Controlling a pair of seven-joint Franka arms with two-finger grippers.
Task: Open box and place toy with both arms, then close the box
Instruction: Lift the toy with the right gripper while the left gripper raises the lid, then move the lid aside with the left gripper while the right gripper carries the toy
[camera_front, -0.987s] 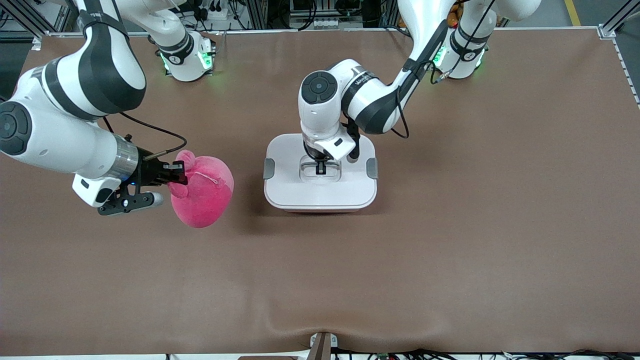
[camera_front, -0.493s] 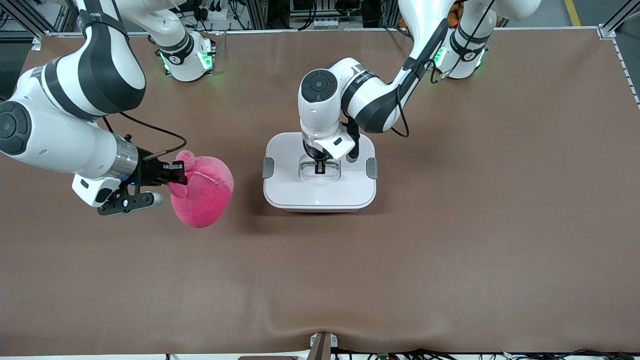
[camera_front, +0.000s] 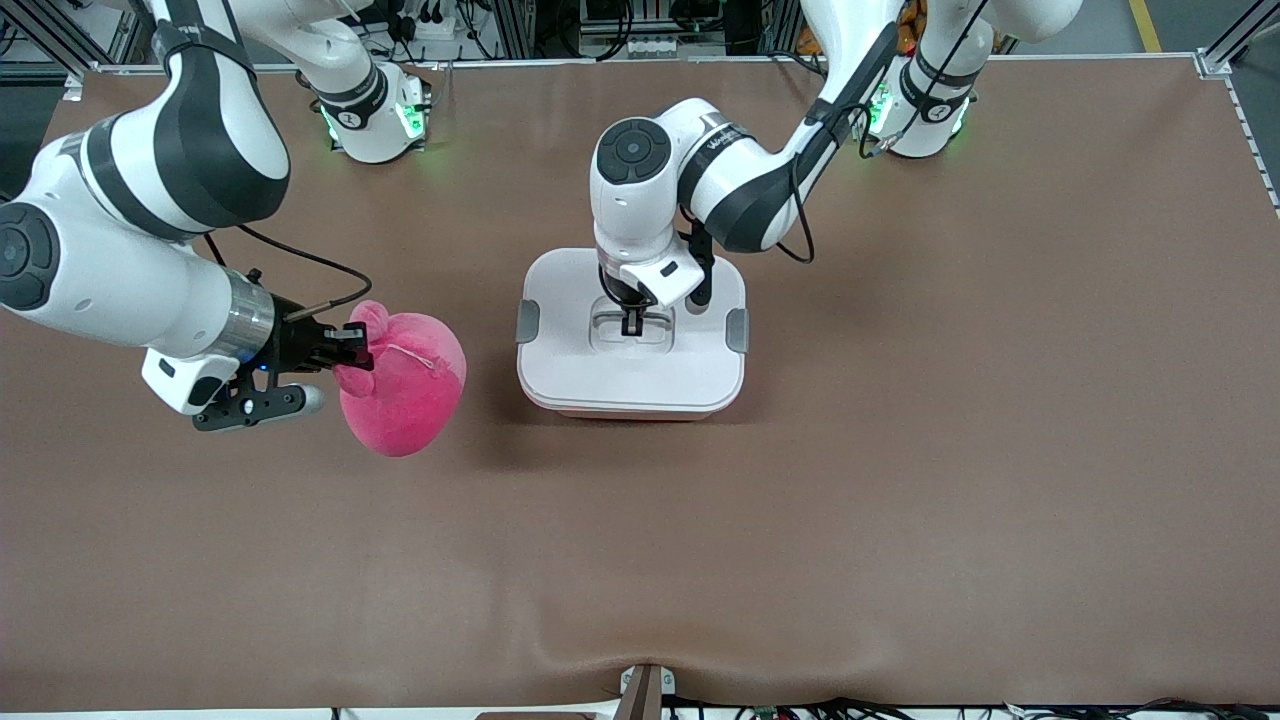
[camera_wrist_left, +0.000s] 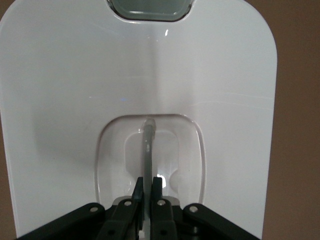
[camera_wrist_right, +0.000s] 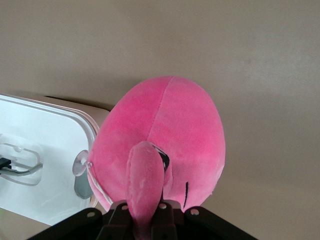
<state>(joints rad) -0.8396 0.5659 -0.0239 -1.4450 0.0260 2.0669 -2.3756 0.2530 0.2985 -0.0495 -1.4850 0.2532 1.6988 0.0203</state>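
Mid-table (camera_front: 900, 480): translucent pink box (camera_front: 630, 408) under its white lid (camera_front: 632, 372), grey side clips (camera_front: 527, 321) in place. Left claw (camera_front: 633, 322) down in the lid's recess, clenched on the clear handle (camera_wrist_left: 148, 145). Right claw (camera_front: 350, 350) up over the table toward the right arm's end, pinching an ear flap (camera_wrist_right: 145, 185) of the pink plush toy (camera_front: 405, 385).

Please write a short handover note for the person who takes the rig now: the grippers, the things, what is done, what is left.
Left gripper: shut on the clear recessed handle of the flat white lid, over the translucent pink plastic box at mid-table.
Right gripper: shut on an ear flap of the round bright pink plush toy, held beside the box toward the right arm's end.
Done: both grasps.
Left: take the lid off, put the toy in, close the box.
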